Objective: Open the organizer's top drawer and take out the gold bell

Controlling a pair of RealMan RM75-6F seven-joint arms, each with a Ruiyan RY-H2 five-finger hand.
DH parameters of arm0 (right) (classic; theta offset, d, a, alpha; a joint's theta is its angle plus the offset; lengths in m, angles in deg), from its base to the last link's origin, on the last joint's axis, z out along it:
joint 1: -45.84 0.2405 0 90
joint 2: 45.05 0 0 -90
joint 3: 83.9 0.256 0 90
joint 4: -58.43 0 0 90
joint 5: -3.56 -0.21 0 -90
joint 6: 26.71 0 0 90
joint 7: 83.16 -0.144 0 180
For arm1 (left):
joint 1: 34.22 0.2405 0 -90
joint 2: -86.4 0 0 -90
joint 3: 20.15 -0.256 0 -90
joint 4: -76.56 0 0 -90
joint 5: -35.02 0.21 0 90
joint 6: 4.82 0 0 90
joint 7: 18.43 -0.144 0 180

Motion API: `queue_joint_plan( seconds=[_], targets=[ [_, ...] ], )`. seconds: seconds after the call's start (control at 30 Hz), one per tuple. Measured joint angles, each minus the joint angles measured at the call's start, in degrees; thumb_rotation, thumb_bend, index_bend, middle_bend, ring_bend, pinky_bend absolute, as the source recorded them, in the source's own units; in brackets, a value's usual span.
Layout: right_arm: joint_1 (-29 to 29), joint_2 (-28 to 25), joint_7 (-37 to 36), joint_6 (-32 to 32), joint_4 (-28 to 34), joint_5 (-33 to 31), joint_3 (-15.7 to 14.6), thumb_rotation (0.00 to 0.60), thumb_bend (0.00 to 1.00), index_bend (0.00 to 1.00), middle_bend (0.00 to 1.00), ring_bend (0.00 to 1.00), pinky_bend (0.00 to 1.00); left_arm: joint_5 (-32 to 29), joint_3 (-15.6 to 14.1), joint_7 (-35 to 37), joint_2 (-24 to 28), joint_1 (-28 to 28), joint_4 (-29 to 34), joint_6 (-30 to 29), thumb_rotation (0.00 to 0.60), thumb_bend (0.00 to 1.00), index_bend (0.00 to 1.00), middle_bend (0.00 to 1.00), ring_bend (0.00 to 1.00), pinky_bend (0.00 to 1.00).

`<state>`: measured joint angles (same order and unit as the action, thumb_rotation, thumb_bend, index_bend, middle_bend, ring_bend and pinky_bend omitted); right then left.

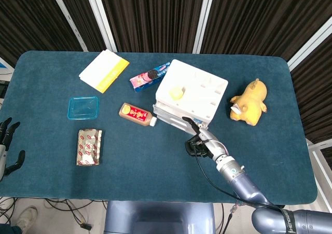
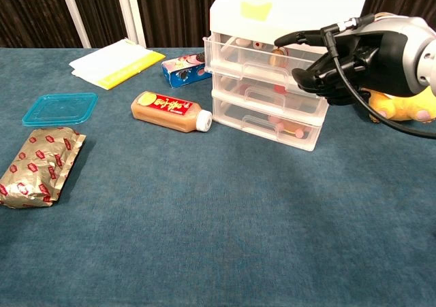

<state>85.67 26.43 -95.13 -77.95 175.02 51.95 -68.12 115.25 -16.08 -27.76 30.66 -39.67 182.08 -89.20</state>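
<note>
Hovering before organizer (image 2: 272, 62) top drawer (image 2: 272, 56), right hand (image 2: 340, 65) empty, fingers curled, one extended. Left hand (image 1: 6, 146) spread, idle at table edge. Gold bell indistinct inside.

I count one white organizer (image 1: 191, 95) with three drawers, one brown bottle (image 1: 137, 114), one cookie box (image 1: 149, 76), and one yellow plush toy (image 1: 250, 101). I also see one blue lid (image 1: 82, 108), one foil snack packet (image 1: 89, 147), one white-and-yellow booklet (image 1: 104, 70).

The blue counter (image 1: 52, 182) carries a white organizer (image 1: 191, 95), brown bottle (image 1: 137, 114), foil packet (image 1: 88, 147), blue lid (image 1: 82, 108), yellow plush toy (image 1: 250, 101), cookie pack (image 1: 149, 76) and yellow-white booklet (image 1: 104, 70).
</note>
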Motion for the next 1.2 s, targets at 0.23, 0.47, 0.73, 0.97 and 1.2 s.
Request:
queue_joint_plan(
  seconds=[0.23,0.47,0.73,0.97,1.2],
  targets=[
    [1.9,-0.5,3.2,0.7,0.4,-3.7,-0.1,0.6,0.64,0.01,0.87,0.96,1.0,-0.2,0.0,0.0,0.1,0.0,0.0,0.1,0.6,0.42,0.07,0.0,0.0,0.0],
    [4.6,-1.4,8.9,-1.0,1.5,-9.2,0.1,0.6,0.64,0.01,0.88,0.97,1.0,-0.3,-0.1,-0.1,0.0,-0.1,0.0,0.4,0.6,0.42,0.07,0.0,0.0,0.0],
    [7.8,-2.8,14.9,-2.7,3.6,-15.2,-0.3,0.6,0.64,0.06,0.89,1.0,1.0,-0.4,-0.1,-0.3,0.1,0.0,0.2,0.3,0.6,0.42,0.07,0.0,0.0,0.0],
    [10.4,-3.3,17.9,-2.5,4.2,-19.9,-0.7,0.6,0.64,0.09,0.9,1.0,1.0,-0.4,-0.1,-0.2,0.1,0.0,0.3,0.3,0.6,0.42,0.07,0.0,0.0,0.0],
    [12.5,-3.6,19.2,-2.5,4.1,-23.8,-0.6,0.6,0.64,0.14,0.91,1.0,1.0,-0.6,-0.1,-0.2,0.1,-0.1,0.2,0.5,0.6,0.42,0.07,0.0,0.0,0.0]
  ],
)
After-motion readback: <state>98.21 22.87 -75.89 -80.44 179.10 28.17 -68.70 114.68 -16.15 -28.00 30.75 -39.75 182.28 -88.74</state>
